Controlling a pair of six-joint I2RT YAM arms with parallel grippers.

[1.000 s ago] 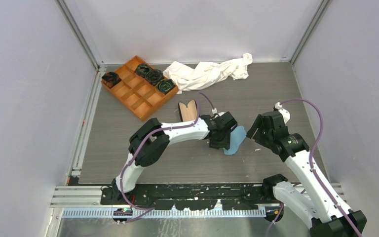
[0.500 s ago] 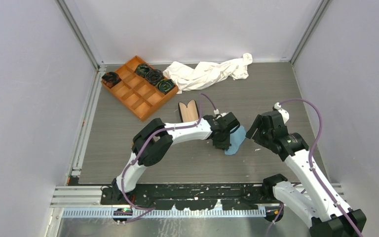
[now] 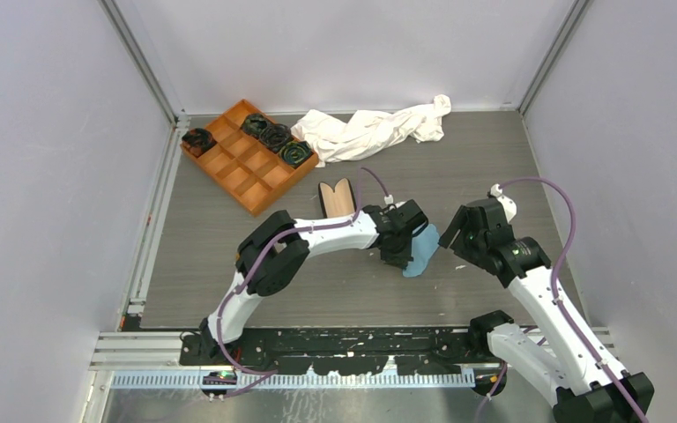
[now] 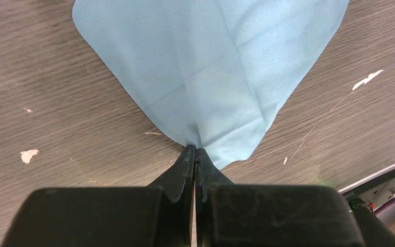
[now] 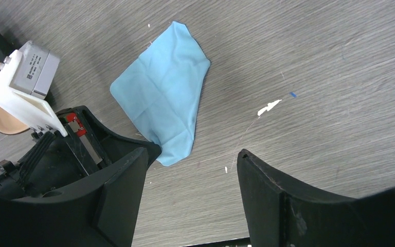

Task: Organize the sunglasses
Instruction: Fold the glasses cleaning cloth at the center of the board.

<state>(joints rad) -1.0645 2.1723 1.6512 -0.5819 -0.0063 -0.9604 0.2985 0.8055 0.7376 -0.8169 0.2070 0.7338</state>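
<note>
The sunglasses do not show in any view. My left gripper (image 4: 195, 150) is shut on the near edge of the light blue cloth (image 4: 205, 62), which lies flat on the grey table; in the top view the gripper (image 3: 402, 257) is at the cloth's (image 3: 424, 247) left side. My right gripper (image 5: 193, 152) is open and empty, above bare table just right of the cloth (image 5: 164, 98); it also shows in the top view (image 3: 455, 238). The open glasses case (image 3: 337, 196), beige lining up, lies behind the left wrist.
An orange compartment tray (image 3: 240, 167) holding several black coiled items stands at the back left. A crumpled white cloth (image 3: 370, 130) lies along the back. Grey walls close in both sides. The table has white paint chips (image 5: 268, 107).
My left gripper has barely moved and has closed on the cloth edge. The right arm has barely moved.
</note>
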